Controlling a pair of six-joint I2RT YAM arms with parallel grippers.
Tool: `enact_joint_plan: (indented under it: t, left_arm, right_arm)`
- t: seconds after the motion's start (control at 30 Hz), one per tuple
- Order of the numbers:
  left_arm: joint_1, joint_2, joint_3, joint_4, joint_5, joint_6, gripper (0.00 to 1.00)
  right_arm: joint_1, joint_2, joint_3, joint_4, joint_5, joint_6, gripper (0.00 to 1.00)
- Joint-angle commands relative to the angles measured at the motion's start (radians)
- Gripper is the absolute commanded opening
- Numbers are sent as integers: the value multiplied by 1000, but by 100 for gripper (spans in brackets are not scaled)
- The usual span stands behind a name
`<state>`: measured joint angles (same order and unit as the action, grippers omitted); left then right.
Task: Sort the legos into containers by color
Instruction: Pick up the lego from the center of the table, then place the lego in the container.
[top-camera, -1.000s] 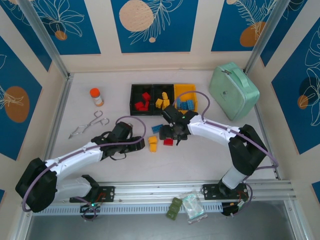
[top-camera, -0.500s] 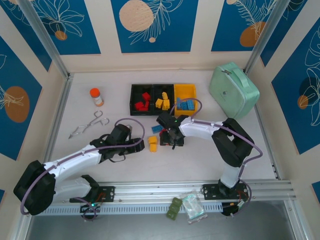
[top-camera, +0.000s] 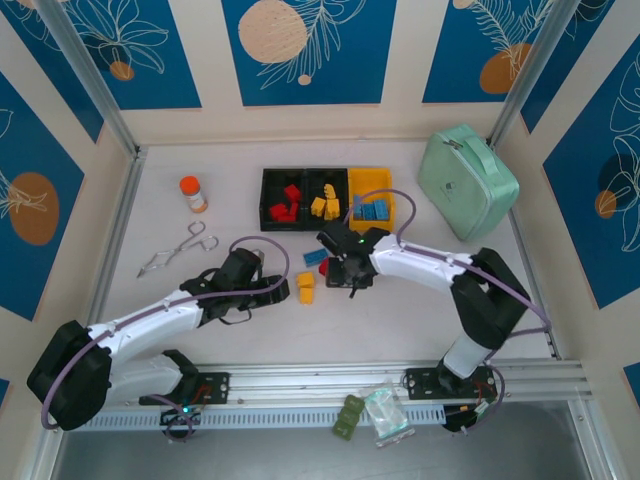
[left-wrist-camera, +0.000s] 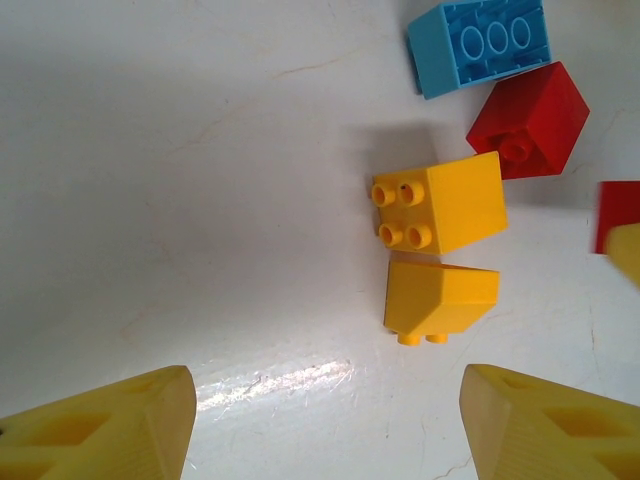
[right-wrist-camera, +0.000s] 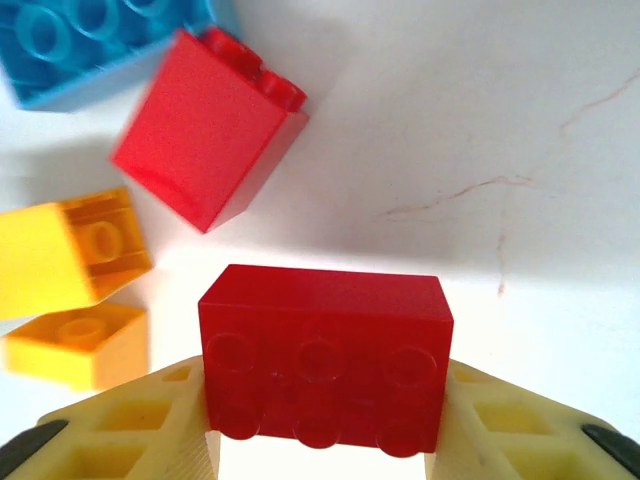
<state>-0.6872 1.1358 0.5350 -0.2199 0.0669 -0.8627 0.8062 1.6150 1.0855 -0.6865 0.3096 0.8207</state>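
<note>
Now, red lego (right-wrist-camera: 322, 375): pinched between your right gripper's (right-wrist-camera: 325, 415) fingers, over the table (right-wrist-camera: 480, 120), near the containers (top-camera: 305, 172).
Right arm: reaches leftward, wrist bent down over loose bricks.
Left side: your left gripper (left-wrist-camera: 325, 430) hangs spread and grasps nothing, just short of two yellow legos (left-wrist-camera: 437, 205).
Room: bare table lies left of them; a blue brick (left-wrist-camera: 480, 45) and a red brick (left-wrist-camera: 528, 120) crowd the right.

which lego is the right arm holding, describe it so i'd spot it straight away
Just in front of the row of three bins lies a small scatter of loose bricks, and the right gripper sits over it. The one between its jaws is the red six-stud brick; the other red brick beside it is smaller and lies free.
</note>
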Motion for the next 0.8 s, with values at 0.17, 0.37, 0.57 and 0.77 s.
enact_joint_plan:
  t: [0.17, 0.37, 0.57, 0.77]
  left_arm:
    - [12, -52, -24, -78, -101, -57, 70]
    - [15, -156, -60, -130, -130, -83, 70]
    - [48, -253, -64, -174, -137, -86, 73]
    - [152, -298, -24, -206, -80, -39, 74]
  right_arm:
    - [-8, -15, 194, -88, 31, -107, 46]
    - [-32, 121, 408, -100, 3, -188, 47]
    - [-47, 292, 646, -119, -38, -237, 47]
    - [-72, 477, 886, -160, -70, -256, 47]
